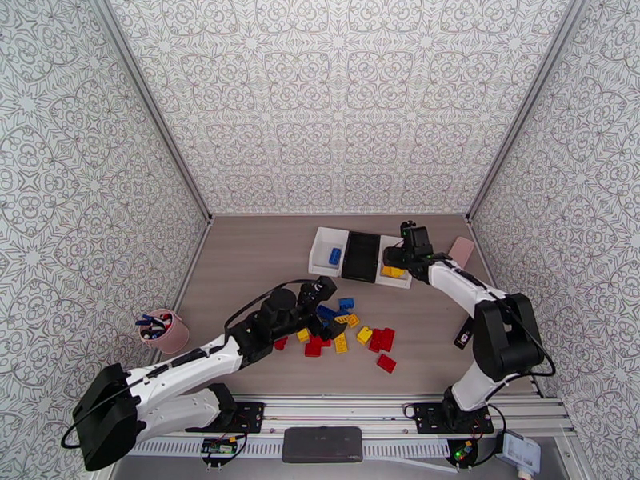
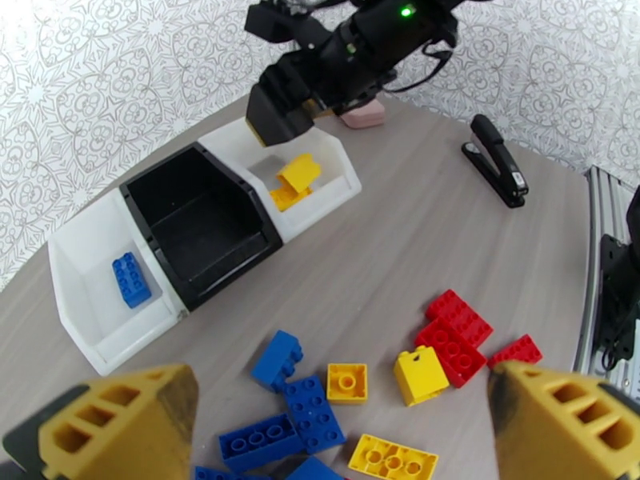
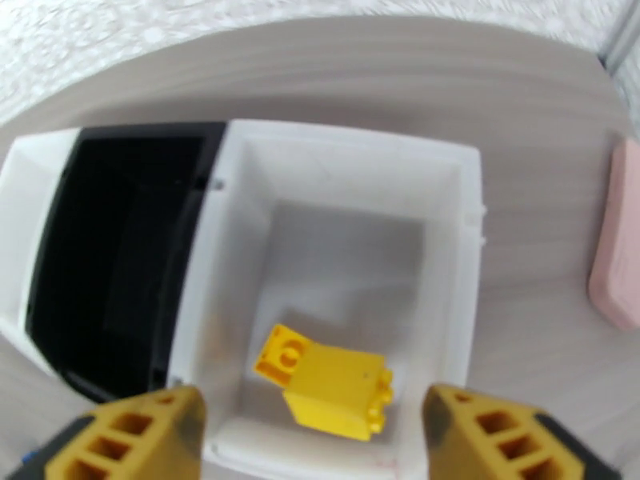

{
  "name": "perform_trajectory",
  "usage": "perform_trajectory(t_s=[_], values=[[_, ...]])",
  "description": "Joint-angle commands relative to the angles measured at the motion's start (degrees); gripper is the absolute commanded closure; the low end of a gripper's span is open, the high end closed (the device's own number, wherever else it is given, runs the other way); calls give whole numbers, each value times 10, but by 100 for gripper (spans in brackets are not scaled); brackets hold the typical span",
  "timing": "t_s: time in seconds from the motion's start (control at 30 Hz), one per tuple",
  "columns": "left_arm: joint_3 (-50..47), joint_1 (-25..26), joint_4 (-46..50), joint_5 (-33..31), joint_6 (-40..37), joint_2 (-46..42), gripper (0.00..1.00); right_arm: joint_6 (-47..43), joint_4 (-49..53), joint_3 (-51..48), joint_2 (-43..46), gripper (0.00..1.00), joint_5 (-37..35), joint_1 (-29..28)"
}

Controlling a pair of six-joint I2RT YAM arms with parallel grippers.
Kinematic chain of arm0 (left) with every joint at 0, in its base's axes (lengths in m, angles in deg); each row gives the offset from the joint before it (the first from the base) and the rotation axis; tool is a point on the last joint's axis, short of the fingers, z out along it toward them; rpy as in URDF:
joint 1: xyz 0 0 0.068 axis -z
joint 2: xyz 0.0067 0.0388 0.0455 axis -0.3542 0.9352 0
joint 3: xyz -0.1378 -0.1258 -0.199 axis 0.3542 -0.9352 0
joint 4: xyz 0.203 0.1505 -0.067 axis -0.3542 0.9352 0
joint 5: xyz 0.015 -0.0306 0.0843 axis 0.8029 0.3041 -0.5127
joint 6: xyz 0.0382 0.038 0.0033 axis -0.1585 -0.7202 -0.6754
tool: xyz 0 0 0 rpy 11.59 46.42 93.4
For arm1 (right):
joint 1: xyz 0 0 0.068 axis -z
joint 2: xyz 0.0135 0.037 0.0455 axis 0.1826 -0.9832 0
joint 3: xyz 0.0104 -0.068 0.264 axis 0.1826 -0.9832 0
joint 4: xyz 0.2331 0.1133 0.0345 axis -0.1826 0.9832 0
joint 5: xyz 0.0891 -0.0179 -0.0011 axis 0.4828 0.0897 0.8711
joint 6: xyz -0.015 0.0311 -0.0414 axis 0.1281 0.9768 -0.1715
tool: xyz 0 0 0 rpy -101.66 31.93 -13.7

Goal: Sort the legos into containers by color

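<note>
Legos [image 2: 312, 410], small studded plastic bricks (red, blue, yellow), crowded beneath wide-open, empty left gripper [image 2: 340, 402]; could pinch two touching colours together.

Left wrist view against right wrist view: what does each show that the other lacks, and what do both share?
Left wrist: loose legos on the table, a blue lego in the left bin, a stapler, the open left gripper. Right wrist: a straight-down look into the right bin, past the open right gripper. Both: the black bin, yellow legos in the right bin, the pink block.
</note>
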Motion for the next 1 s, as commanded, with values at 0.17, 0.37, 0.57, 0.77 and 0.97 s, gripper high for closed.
perform_trajectory(t_s=[0.17,0.37,0.57,0.77,0.97], values=[[22,-5,163,-153,60,-54,0,-122,-48,-111,156,6,225,-7],[34,-40,335,-219,188,-70,1,-199,-25,-153,246,2,333,-54],[44,-93,448,-177,258,-45,3,-290,36,-144,284,1,334,-150],[50,-137,498,-125,284,7,7,-331,101,-93,249,0,337,-221],[50,-158,507,-92,287,59,17,-338,89,-84,222,0,333,-246]])
